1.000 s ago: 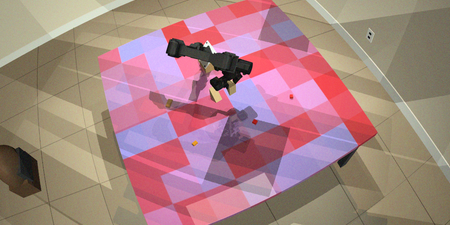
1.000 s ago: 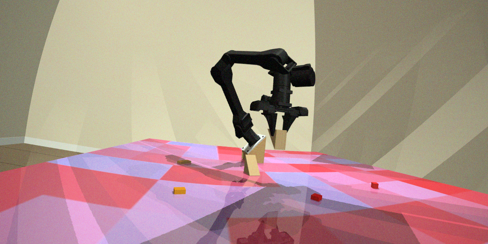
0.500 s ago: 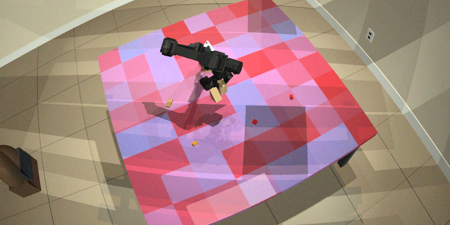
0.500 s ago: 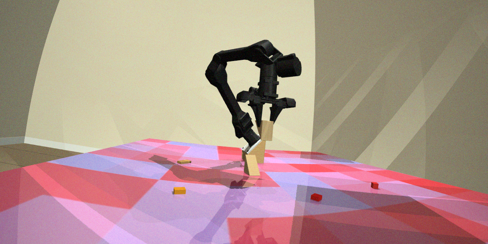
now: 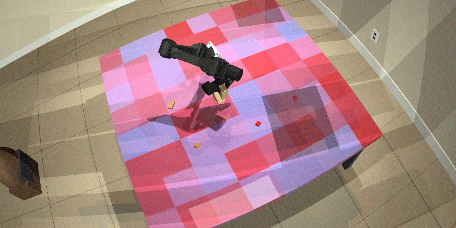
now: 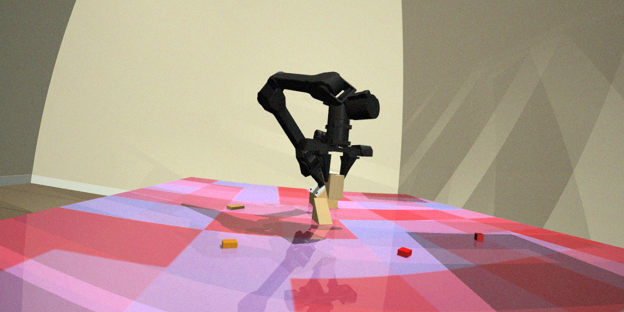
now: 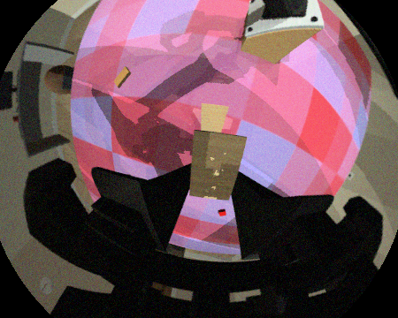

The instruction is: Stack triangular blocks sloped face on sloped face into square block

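My gripper [image 6: 335,173] is closed on the upper triangular block [image 6: 336,184], which hangs from my fingers above the table [image 6: 108,240]. The lower triangular block [image 6: 321,211] stands on the table just below and a little toward the exterior camera, and I cannot tell if they touch. In the wrist view it lies straight ahead of the held one, long axes in line, I think.

Held block [image 6: 335,184] in the hand [image 6: 335,170] above the resting block [image 6: 321,212], small blocks [image 6: 229,243] scattered on the table [image 6: 108,240]
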Robot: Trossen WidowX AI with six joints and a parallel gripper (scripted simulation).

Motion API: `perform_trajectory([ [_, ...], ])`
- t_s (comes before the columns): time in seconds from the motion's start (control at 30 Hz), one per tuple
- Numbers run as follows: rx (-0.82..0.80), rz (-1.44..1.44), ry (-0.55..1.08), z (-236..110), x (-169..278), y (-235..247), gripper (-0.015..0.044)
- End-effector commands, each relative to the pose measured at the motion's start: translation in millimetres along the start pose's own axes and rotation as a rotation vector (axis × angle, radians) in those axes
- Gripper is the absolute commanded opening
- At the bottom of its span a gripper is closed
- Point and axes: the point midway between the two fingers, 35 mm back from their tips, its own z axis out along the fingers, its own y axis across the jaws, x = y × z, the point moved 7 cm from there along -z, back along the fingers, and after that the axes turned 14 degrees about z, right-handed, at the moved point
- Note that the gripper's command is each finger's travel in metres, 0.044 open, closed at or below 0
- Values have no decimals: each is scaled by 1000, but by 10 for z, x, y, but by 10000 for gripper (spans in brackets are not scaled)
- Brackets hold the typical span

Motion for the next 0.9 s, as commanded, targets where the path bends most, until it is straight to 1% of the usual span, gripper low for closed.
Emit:
perform_trajectory([
  [0.0, -5, -2, 0, 113, -54, 21, 0],
  [0.27, -6, -2, 0, 285, -120, 46, 0],
  [0.47, -8, -2, 0, 498, -168, 86, 0],
  [0.87, -7, 4, 3, 502, -179, 85, 0],
])
